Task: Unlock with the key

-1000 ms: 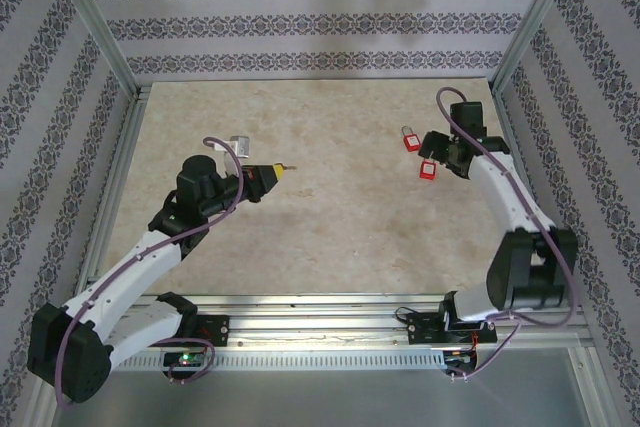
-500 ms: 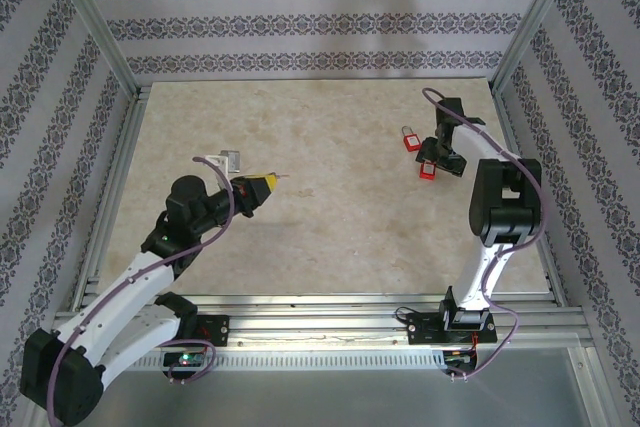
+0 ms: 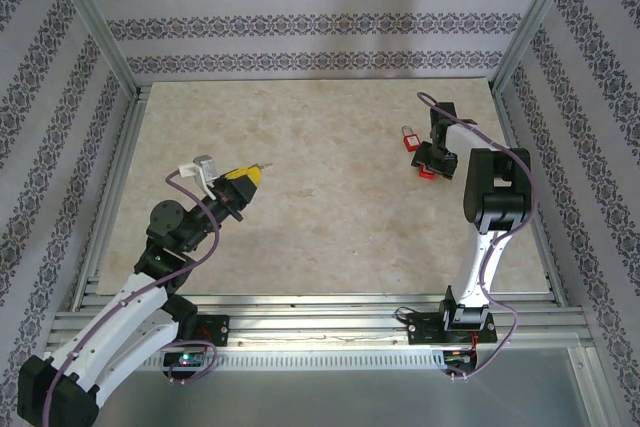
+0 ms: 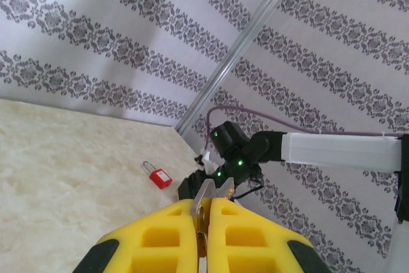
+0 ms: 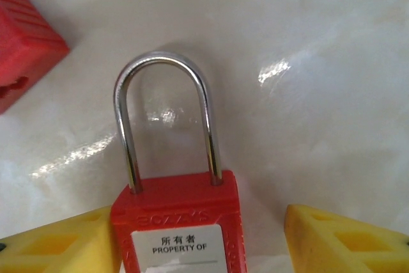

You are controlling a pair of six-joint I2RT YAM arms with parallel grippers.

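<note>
I'm looking down on a pale, stone-patterned table (image 3: pixel 300 147) boxed in by striped wallpaper walls (image 3: pixel 300 27). From above, the left gripper (image 3: pixel 246 178) sits over the left half of the table, pinched tight on the key (image 3: pixel 263 165), whose tip pokes out towards the middle. Well apart from it, at the far right, the right gripper (image 3: pixel 431 161) is down over a red padlock (image 3: pixel 426 173), with a second padlock (image 3: pixel 409 137) just beside it. On the left wrist camera the yellow fingers (image 4: pixel 160 234) are pressed together with a sliver of the key's metal standing out between them, and the second padlock lies on the table ahead, near the right arm. On the right wrist camera the padlock lies flat between the pads, shackle pointing away. One pad (image 5: pixel 57 244) looks to be touching the red body and the other (image 5: pixel 345 241) has a clear gap, so the jaws stand apart and nothing is clamped yet. My worry is that off-centre straddle: I judge that squeezing from here could shove or twist the padlock sideways, perhaps into the second padlock at the picture's corner. I can't see the keyhole, so a low grip might cover it. The key sits in soft pads too, and could pivot when pushed into the padlock.
</note>
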